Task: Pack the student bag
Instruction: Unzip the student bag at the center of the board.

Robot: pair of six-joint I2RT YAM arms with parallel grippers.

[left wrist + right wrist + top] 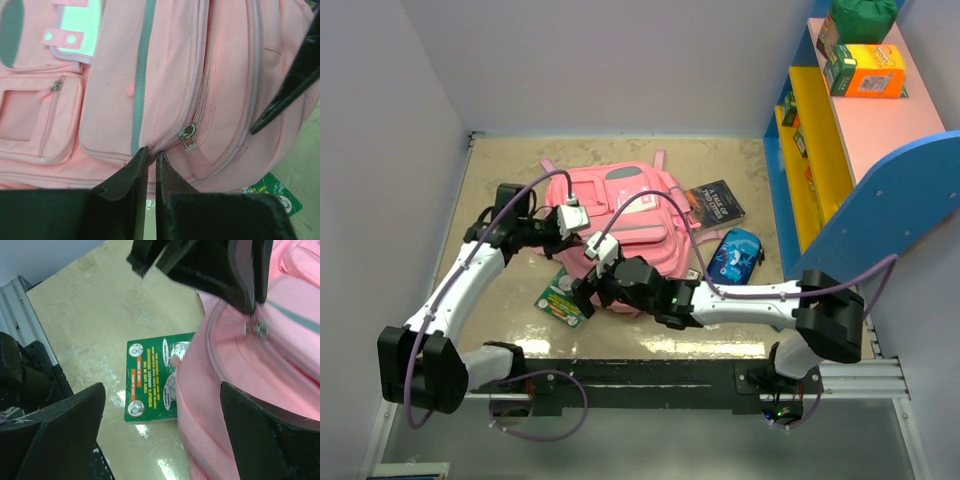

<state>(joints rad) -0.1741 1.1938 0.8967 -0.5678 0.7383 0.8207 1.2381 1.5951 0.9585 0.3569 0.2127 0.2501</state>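
Peeking out at the near left edge of the student bag (625, 205), a green book (150, 377) lies partly hidden by it. The pink bag lies flat mid-table, front pockets up. The left gripper (151, 154) is nearly closed, only a slit between its fingers, with the tips touching the bag's zip seam just left of a metal zip pull (188, 134) — whether fabric is pinched, I cannot tell. The right gripper (160, 425) gapes wide at the bag's near edge, holding nothing. Right of the bag lie a black book (715, 203) and a blue pencil case (735, 255).
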